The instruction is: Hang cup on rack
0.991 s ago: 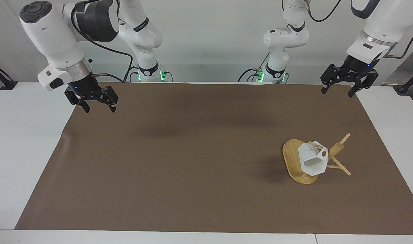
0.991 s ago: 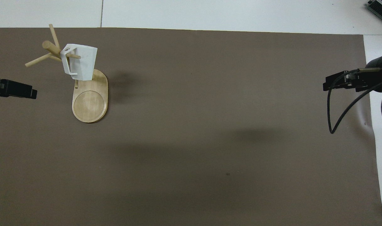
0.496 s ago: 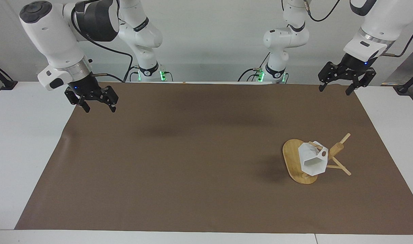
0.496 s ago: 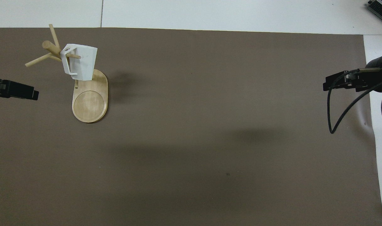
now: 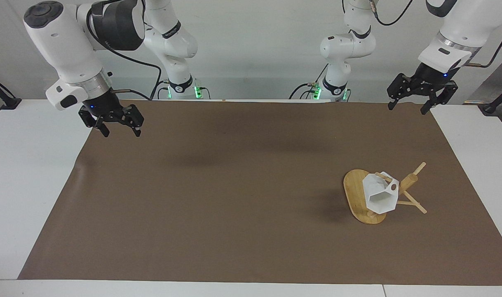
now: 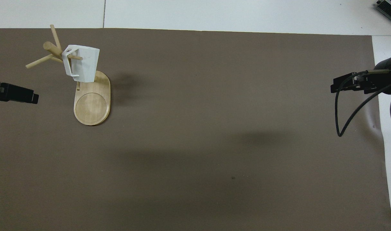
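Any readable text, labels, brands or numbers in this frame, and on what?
None can be read.
cup: plain white, no print.
rack: bare bamboo, no mark.
Dark bands on the arms' joints near the bases carry small lettering, too small to read.
left gripper and right gripper, both open and empty: no legible marking.

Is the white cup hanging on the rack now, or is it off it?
On it. The cup hangs by its handle from a peg of the rack, above the base; neither end effector is touching it.
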You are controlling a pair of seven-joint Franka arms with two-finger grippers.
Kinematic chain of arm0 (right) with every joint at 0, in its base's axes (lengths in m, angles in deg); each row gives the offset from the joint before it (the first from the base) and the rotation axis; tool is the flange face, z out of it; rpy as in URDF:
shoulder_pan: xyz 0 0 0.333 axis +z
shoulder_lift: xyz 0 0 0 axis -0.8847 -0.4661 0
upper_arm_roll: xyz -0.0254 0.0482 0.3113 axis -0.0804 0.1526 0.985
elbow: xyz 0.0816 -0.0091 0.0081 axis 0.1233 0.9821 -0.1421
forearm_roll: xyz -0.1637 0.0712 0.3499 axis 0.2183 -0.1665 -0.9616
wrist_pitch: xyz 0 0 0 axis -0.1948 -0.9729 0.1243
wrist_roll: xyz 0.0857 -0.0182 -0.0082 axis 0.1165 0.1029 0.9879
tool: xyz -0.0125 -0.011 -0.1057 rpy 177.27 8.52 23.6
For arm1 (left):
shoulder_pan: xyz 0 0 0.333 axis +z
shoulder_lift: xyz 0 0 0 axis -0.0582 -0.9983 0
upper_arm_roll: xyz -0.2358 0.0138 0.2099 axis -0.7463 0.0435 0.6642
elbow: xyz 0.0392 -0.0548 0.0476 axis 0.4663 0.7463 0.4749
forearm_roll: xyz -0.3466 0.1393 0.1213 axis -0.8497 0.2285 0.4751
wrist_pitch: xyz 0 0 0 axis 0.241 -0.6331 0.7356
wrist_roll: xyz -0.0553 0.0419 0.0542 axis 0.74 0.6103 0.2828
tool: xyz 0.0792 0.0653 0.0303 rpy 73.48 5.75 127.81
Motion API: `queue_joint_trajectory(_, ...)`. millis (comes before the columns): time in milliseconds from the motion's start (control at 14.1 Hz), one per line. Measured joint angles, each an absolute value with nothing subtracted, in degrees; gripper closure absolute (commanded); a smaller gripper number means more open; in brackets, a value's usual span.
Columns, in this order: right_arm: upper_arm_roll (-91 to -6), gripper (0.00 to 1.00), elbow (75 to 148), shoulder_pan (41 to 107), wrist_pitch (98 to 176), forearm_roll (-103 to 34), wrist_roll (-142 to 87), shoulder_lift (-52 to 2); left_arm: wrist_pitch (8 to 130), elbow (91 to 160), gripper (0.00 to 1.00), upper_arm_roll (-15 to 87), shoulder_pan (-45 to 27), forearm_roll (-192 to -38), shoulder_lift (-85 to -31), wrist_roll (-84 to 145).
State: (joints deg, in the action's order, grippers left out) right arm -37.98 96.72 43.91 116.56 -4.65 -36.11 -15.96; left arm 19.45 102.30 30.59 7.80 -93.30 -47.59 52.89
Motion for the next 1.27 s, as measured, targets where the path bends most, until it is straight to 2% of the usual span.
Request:
queue_joint_trajectory(496,-38.0,0.00,96.7,43.9,116.6,-4.6,-36.1,-16.0,16.6,102.2,0.00,37.1,2.2,-93.3,-47.6,52.9)
queue_joint_trajectory(1274,-38.0,0.00,96.7,43.9,116.6,-4.6,-36.1,-16.0,13.8,102.2,0.00,38.1,1.9,-93.2,-47.5,52.7)
